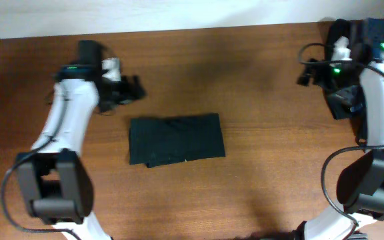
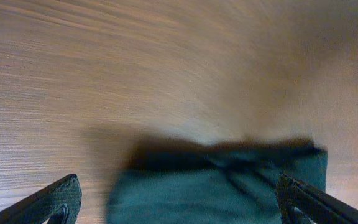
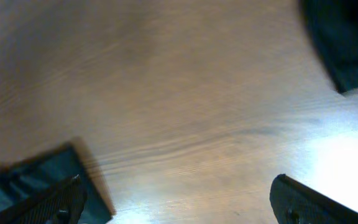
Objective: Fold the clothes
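Observation:
One piece of the clothes, a black garment (image 1: 177, 139), lies folded into a flat rectangle at the middle of the wooden table (image 1: 259, 100). My left gripper (image 1: 135, 88) hovers just behind the garment's back left corner, open and empty. In the left wrist view the garment (image 2: 229, 186) lies blurred ahead of the left gripper (image 2: 179, 208), between the spread fingers (image 2: 48, 202). My right gripper (image 1: 304, 75) is far off at the back right, open and empty. In the right wrist view the right gripper (image 3: 182, 205) is over bare wood, with a corner of the garment (image 3: 36, 177) at the lower left.
A dark shape (image 3: 344, 37) fills the top right corner of the right wrist view; what it is does not show. The table's back edge (image 1: 179, 28) meets a white wall. Both arm bases stand at the front corners.

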`<state>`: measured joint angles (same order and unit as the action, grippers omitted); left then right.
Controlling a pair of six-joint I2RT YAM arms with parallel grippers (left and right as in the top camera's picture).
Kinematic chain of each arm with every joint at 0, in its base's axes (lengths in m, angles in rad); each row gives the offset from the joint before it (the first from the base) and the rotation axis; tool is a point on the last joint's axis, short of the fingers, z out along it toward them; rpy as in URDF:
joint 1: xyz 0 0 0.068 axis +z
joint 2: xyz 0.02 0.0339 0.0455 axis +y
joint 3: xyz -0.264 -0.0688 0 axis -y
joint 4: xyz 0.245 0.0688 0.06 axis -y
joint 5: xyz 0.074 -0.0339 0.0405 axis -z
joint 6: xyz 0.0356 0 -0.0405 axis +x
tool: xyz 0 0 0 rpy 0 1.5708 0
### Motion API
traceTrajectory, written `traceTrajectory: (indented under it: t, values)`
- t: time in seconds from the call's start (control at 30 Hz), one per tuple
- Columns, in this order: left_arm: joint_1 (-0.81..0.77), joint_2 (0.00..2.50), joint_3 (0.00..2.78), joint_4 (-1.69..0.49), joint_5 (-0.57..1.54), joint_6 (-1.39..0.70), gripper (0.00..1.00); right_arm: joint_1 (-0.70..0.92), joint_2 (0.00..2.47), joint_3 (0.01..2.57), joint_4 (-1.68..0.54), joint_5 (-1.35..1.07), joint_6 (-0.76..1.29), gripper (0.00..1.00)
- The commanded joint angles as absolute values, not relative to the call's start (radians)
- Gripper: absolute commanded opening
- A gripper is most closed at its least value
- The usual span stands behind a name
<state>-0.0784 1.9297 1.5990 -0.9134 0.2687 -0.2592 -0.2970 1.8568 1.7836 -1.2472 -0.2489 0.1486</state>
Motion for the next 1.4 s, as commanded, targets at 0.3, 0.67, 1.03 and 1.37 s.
traceTrajectory:
  t: [0.3, 0.67, 1.03, 1.37]
  values:
    - [-0.466, 1.926, 1.584, -0.945, -0.139, -0.303, 0.99, -0.268, 1.860, 1.610, -1.347, -0.441, -0.101, 0.99]
    - [-0.445, 1.954, 1.512, -0.997, -0.141, -0.329, 0.99, -0.057, 1.860, 1.251, -1.007, -0.494, -0.102, 0.99]
    - [-0.303, 1.953, 1.499, -1.039, -0.072, -0.344, 0.89, 0.094, 1.860, 1.230, -0.873, -0.484, -0.105, 1.00]
    - [-0.205, 1.953, 1.413, -1.037, -0.040, -0.344, 0.01, 0.099, 1.860, 1.230, -0.817, -0.483, -0.068, 0.77]
